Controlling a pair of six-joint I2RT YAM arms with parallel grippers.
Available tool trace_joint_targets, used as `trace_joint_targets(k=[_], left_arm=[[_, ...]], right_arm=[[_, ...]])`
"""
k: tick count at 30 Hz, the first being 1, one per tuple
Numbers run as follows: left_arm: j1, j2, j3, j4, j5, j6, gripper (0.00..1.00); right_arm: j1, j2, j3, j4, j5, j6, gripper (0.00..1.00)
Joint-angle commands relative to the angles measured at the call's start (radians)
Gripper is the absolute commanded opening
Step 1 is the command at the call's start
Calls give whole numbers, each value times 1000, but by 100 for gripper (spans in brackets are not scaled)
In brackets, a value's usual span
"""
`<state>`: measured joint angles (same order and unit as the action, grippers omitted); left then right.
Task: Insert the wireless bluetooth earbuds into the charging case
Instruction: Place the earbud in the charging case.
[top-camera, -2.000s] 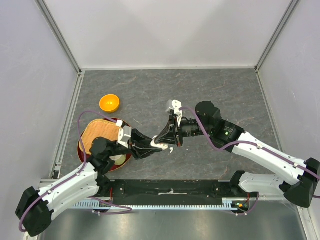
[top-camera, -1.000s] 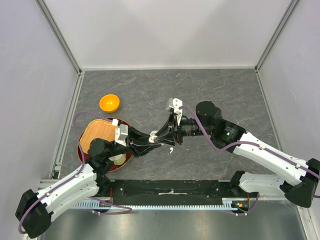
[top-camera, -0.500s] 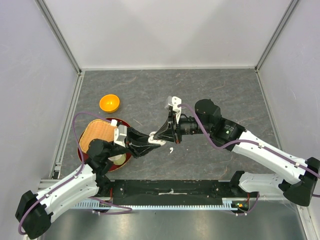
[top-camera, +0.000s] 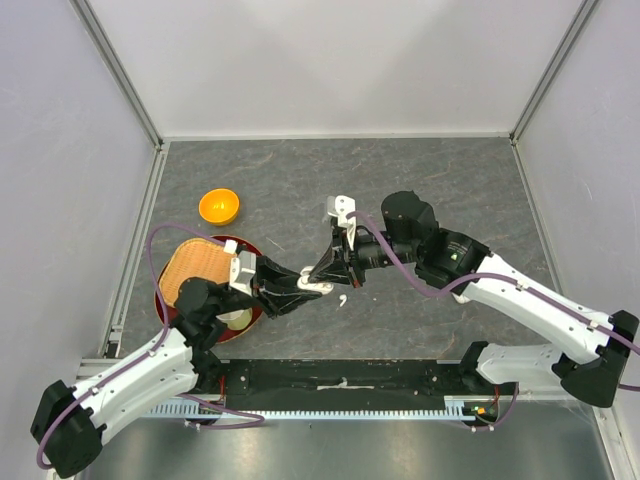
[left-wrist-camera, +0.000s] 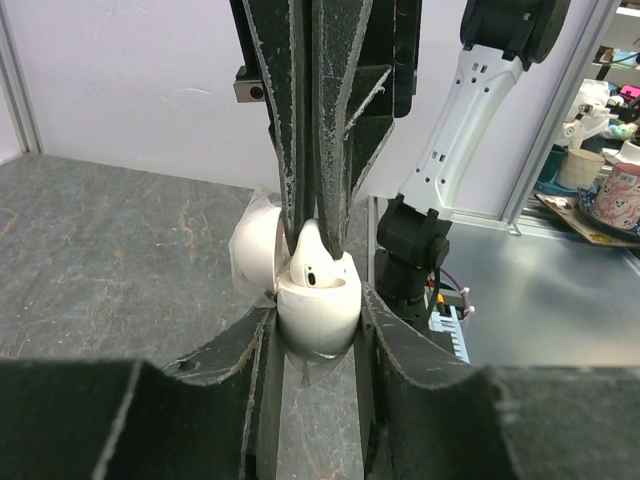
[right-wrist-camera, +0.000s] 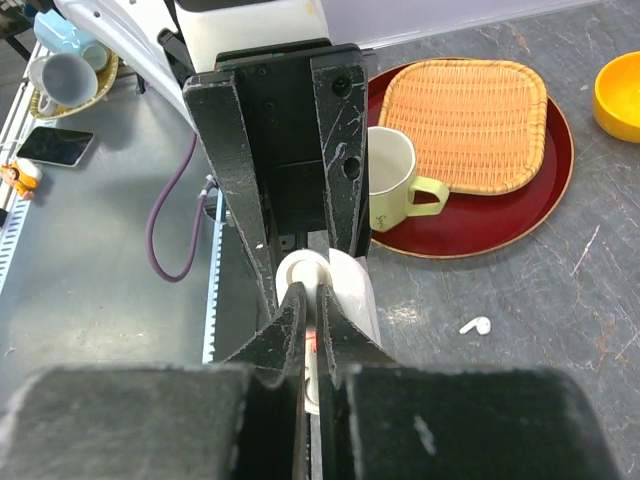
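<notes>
My left gripper (left-wrist-camera: 316, 310) is shut on the white charging case (left-wrist-camera: 318, 305), which sits upright with its lid (left-wrist-camera: 255, 250) hinged open. From the right, my right gripper (left-wrist-camera: 312, 215) reaches in nearly level, shut on a white earbud (left-wrist-camera: 315, 265) whose lower part sits in the case's mouth. In the right wrist view the earbud (right-wrist-camera: 311, 291) shows as a white sliver between my fingertips (right-wrist-camera: 296, 300) over the case (right-wrist-camera: 350, 290). From the top view both grippers meet at the case (top-camera: 316, 287). A second earbud (top-camera: 342, 299) lies loose on the table beside them (right-wrist-camera: 476, 325).
A red round tray (top-camera: 165, 300) at the left holds a wicker basket (top-camera: 200, 268) and a pale mug (right-wrist-camera: 390, 175). An orange bowl (top-camera: 219, 206) stands behind it. Metal rails frame the grey table.
The right gripper's fingers have closed in on the earbud at the case's mouth, and the right arm has shifted slightly left. The left arm holds the case in place.
</notes>
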<state>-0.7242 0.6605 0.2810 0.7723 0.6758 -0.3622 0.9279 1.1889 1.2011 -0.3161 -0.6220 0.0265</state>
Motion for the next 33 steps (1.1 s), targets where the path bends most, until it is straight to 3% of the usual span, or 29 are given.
trace_joint_targets(k=[1, 13, 18, 23, 33], left_arm=[[-6, -1, 30, 55, 38, -1, 2], [-6, 25, 35, 71, 44, -4, 2], [-4, 40, 40, 79, 47, -4, 2], [-4, 50, 38, 79, 47, -3, 2], [-6, 45, 30, 75, 42, -1, 2]], right_arm=[[-3, 21, 54, -73, 10, -82, 5], [2, 46, 72, -117, 13, -119, 9], [6, 51, 72, -117, 25, -119, 17], [5, 38, 74, -115, 61, -120, 31], [5, -14, 89, -81, 137, -105, 42]])
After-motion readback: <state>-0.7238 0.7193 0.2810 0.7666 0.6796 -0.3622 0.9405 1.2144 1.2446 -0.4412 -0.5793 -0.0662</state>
